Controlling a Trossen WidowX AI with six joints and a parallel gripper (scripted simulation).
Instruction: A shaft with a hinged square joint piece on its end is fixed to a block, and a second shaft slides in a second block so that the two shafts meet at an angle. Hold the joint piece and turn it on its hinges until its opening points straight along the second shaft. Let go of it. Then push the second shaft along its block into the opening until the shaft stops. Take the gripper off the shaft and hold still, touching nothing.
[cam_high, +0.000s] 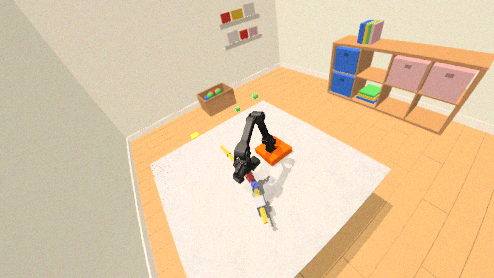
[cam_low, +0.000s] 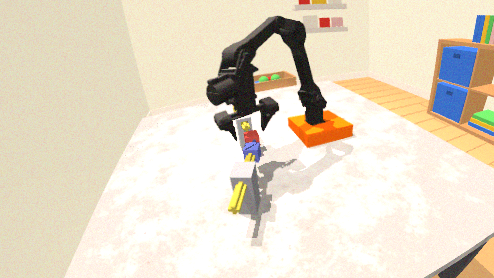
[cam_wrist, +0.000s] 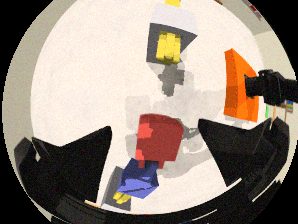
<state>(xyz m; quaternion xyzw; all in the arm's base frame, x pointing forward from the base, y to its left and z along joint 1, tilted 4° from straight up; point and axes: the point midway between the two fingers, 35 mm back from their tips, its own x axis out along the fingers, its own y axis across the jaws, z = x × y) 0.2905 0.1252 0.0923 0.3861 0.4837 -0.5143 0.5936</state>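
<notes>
Tool (cam_high: 247, 171) (cam_low: 249, 134) (cam_wrist: 156, 127) open, fingers wide apart, nothing gripped. Red joint piece (cam_high: 250, 177) (cam_low: 251, 136) (cam_wrist: 159, 138) sits between the fingers in the wrist view, gaps showing either side. It joins a blue hinge part (cam_high: 255, 185) (cam_low: 252, 150) (cam_wrist: 138, 181) on the near grey block's (cam_high: 259, 201) (cam_low: 244, 172) (cam_wrist: 115, 178) side. Second yellow shaft (cam_high: 226, 151) (cam_low: 245, 125) (cam_wrist: 169, 47) pokes from the far block (cam_low: 242, 138) (cam_wrist: 175, 17), its end apart from the red piece. Blocks stand on a pale worktop (cam_high: 325, 175) (cam_low: 375, 200) (cam_wrist: 75, 75).

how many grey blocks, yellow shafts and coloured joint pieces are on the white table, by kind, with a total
Grey box-shaped blocks: 2 (near block, far block)
Yellow ridged shafts: 2 (near shaft, far shaft)
Red boxy joint piece: 1
Blue boxy joint piece: 1
Total: 6
</notes>
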